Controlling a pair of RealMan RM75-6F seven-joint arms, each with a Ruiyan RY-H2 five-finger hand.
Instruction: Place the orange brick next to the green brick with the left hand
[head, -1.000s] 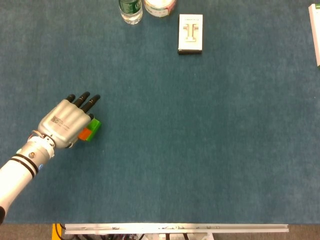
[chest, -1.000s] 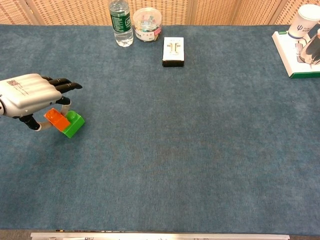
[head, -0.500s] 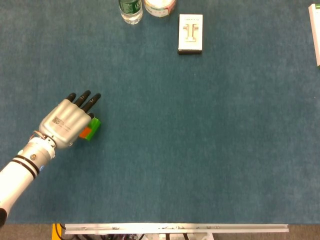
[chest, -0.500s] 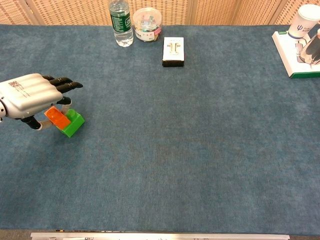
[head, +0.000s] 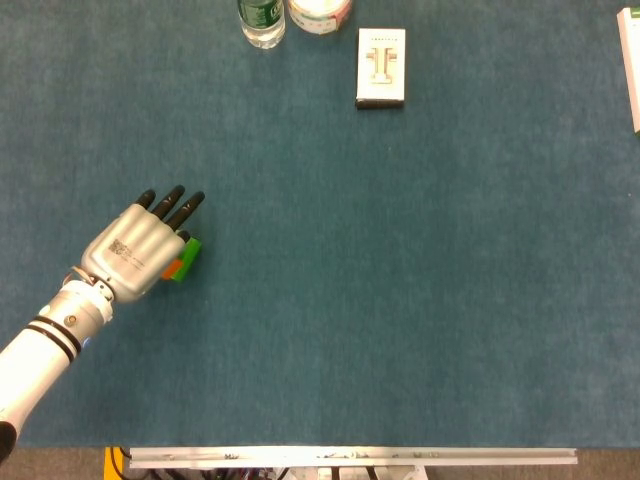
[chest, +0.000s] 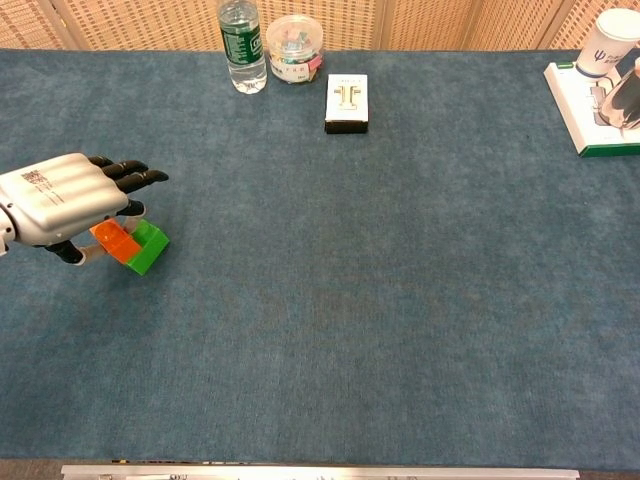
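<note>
My left hand (chest: 60, 196) hovers low over the far-left part of the blue table, palm down, fingers stretched forward. Under it the orange brick (chest: 112, 240) is pinched between the thumb and a finger. The brick's right side touches the green brick (chest: 150, 247), and the orange one is tilted. From the head view the left hand (head: 130, 256) covers most of the orange brick (head: 171, 268), and only a strip of the green brick (head: 188, 254) shows beside the fingers. My right hand is outside both views.
At the table's far edge stand a water bottle (chest: 241, 45) and a clear jar (chest: 294, 48), with a small white box (chest: 346, 103) just in front. A white tray (chest: 585, 120) with a cup (chest: 612, 40) sits at the far right.
The left hand has sunk a little. The orange brick is still held at a tilt against the green brick.
</note>
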